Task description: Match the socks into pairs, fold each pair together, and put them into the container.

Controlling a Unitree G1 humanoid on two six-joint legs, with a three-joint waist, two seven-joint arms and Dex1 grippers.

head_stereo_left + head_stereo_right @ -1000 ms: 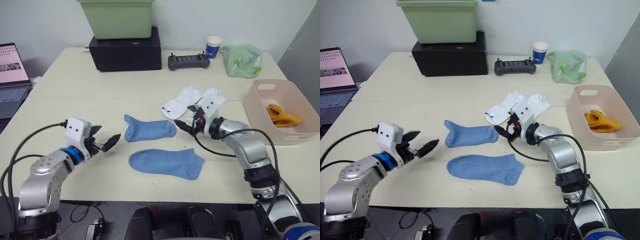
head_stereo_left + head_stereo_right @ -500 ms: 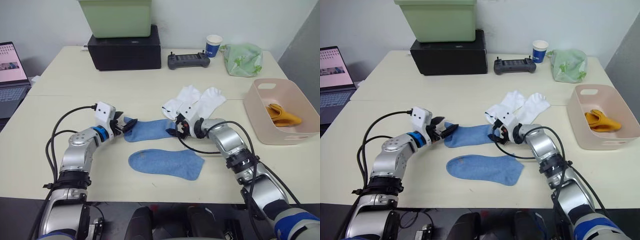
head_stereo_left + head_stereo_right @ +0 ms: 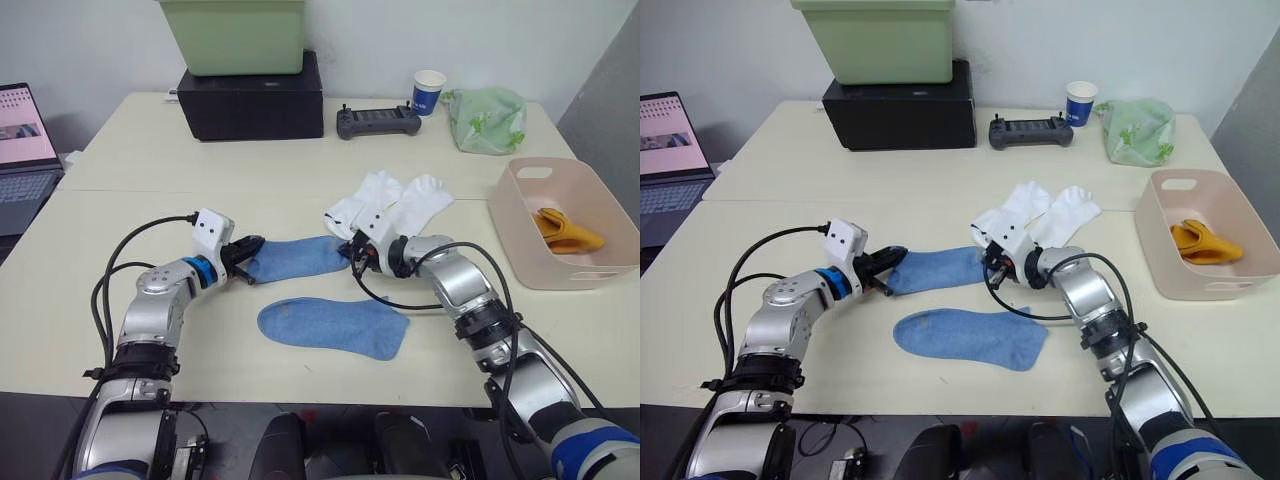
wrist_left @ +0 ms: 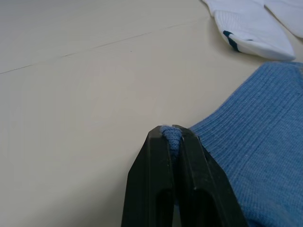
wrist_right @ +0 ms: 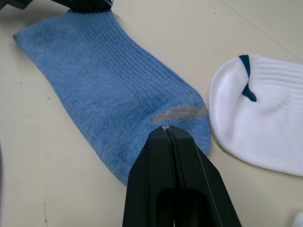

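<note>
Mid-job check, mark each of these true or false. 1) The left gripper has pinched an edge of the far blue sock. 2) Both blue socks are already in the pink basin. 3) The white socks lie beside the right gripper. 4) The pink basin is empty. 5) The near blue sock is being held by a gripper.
1) True: the left gripper is shut on the far blue sock.
2) False: both lie on the table.
3) True: the white socks lie just beyond the right gripper.
4) False: the pink basin holds orange socks.
5) False: the near blue sock lies untouched.
</note>
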